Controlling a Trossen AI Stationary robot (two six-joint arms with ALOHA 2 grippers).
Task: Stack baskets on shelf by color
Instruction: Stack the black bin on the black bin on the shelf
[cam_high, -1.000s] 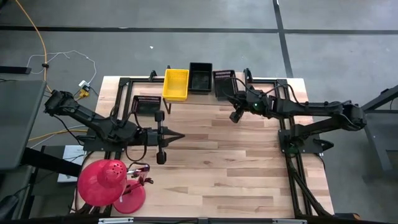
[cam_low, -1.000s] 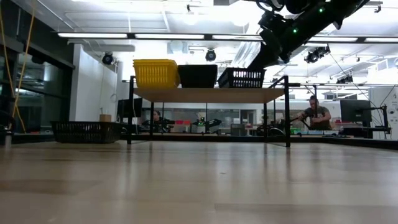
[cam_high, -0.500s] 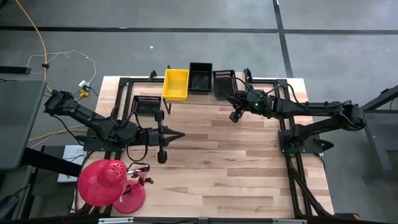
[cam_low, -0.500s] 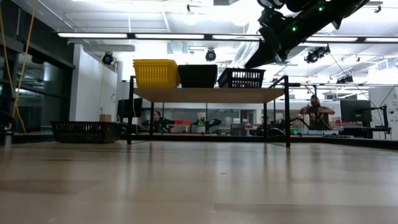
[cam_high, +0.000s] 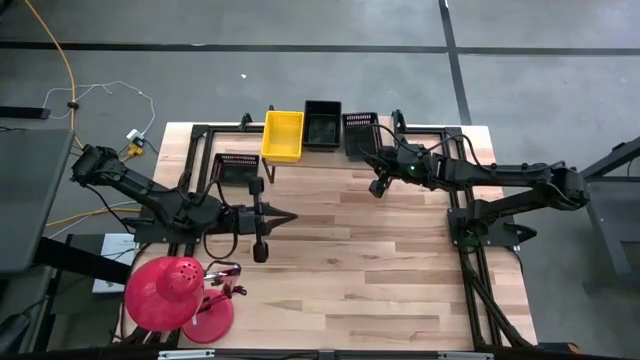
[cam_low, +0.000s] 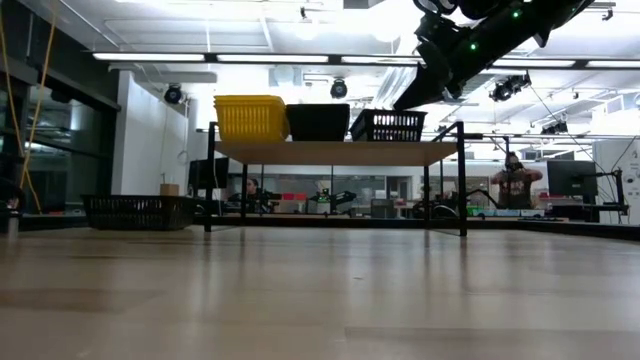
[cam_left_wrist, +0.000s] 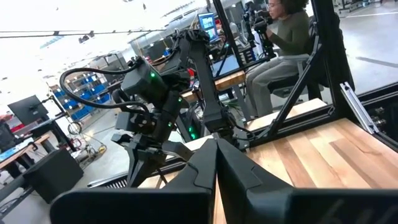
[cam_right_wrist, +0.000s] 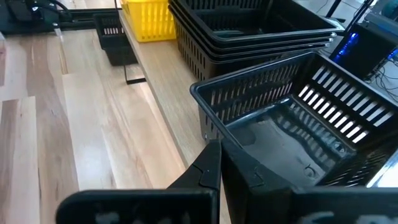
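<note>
high view: the right end effector (cam_high: 379, 186), fingers closed and empty, hangs just at 5 o'clock of the lone black basket (cam_high: 360, 134) on the shelf (cam_low: 335, 152). at 9 o'clock from that basket sit the black stack (cam_high: 322, 124) and then the yellow basket (cam_high: 282, 135). the left end effector (cam_high: 284, 218), closed and empty, waits over the bench (cam_high: 380, 270) toward 8 o'clock. judging by this, the lone black basket likely belongs on the black stack, and another black basket (cam_high: 237, 168) is off the shelf at 8 o'clock of the yellow one. open bench lies toward 6 o'clock; the shelf edge and neighbouring rims crowd the right arm.
</note>
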